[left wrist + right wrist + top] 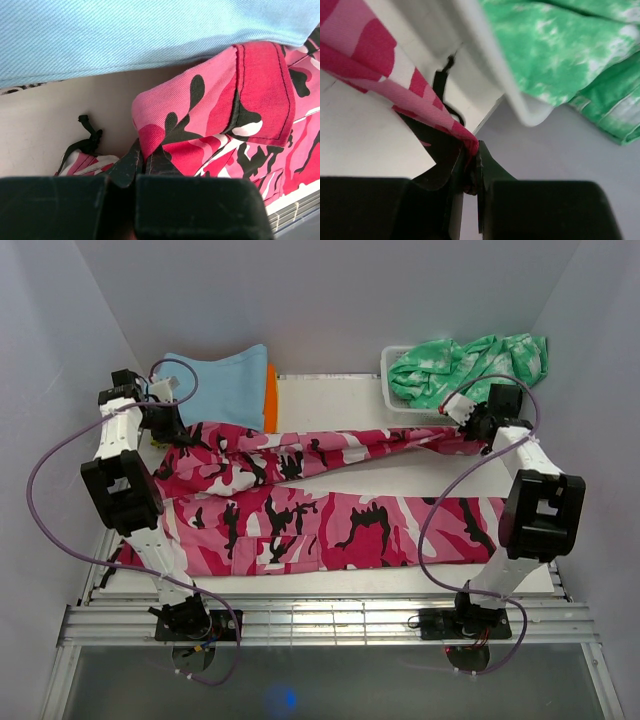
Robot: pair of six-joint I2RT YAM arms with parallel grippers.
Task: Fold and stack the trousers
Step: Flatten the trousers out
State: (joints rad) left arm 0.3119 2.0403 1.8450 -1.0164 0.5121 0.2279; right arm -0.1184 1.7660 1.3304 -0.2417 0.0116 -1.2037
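Up close, the left hand (134,175) is pinched shut on a fold of the trousers (200,125), and the right hand (470,175) on their edge. Only overhead shows them stretched along the counter (340,390) between both hands.

Plain, pale grey-white wall panels (330,290) enclosed the workspace on three sides under soft, even light. A flat white tabletop (330,392) filled the base of the enclosure, edged at the near side by ribbed silver aluminium rails (330,620). Nearer than the rails lay a glossy grey surface (420,690) carrying a small blue glint (284,700).
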